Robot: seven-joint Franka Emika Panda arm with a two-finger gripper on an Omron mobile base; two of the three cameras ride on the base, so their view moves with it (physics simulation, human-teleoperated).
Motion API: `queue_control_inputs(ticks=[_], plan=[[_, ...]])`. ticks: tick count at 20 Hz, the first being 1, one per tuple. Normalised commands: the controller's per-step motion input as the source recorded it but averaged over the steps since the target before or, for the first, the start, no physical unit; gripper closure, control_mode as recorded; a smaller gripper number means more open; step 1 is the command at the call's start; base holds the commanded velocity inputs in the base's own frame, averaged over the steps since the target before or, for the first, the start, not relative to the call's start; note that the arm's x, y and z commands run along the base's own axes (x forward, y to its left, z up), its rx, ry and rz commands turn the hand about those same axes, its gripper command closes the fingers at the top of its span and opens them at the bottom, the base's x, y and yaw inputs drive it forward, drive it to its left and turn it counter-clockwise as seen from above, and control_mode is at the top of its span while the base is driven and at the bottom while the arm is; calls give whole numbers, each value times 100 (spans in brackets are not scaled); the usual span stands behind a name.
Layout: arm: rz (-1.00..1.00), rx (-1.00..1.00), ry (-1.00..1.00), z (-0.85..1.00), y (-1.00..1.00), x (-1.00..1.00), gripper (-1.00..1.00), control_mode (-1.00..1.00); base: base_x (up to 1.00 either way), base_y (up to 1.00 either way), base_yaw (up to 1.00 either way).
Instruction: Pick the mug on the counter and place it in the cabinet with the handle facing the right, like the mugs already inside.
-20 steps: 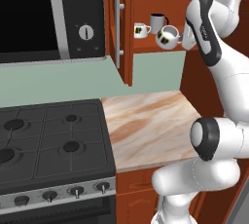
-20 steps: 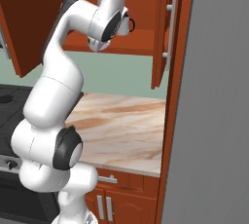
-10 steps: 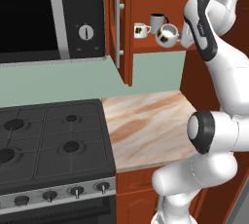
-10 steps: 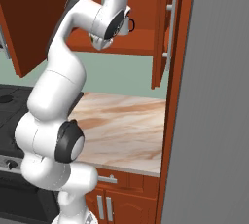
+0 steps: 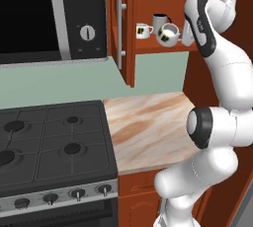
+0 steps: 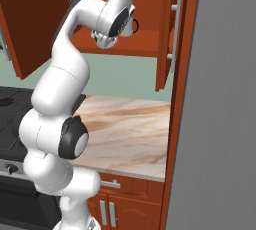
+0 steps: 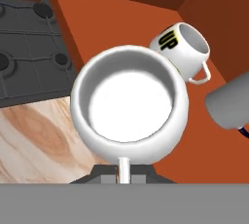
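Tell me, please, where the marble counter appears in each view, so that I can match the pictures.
Left base view: the counter lies at centre-right, directly right of the stove.
Right base view: it runs across the middle, below the open cabinet.
Hand view: it is at the lower left, partly hidden behind the mug.
Shared landmark: the black stove, which borders the counter in all three views.

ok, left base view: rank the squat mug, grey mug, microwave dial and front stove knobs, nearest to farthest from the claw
1. squat white mug: at the claw, by the cabinet shelf's edge.
2. grey mug: on the shelf behind it, slightly left.
3. microwave dial: further left, past the cabinet door.
4. stove knobs: far below, on the stove's front edge.
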Motion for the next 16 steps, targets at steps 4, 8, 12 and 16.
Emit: queue_control_inputs(ticks=[4, 8, 12, 16], plan=[[0, 3, 8, 0, -1, 11, 100, -100, 0, 0, 0], [0, 2, 6, 0, -2, 10, 100, -100, 0, 0, 0], [0, 0, 2, 0, 0, 13, 100, -100, 0, 0, 0], [0, 0, 0, 0, 0, 18, 100, -100, 0, 0, 0]])
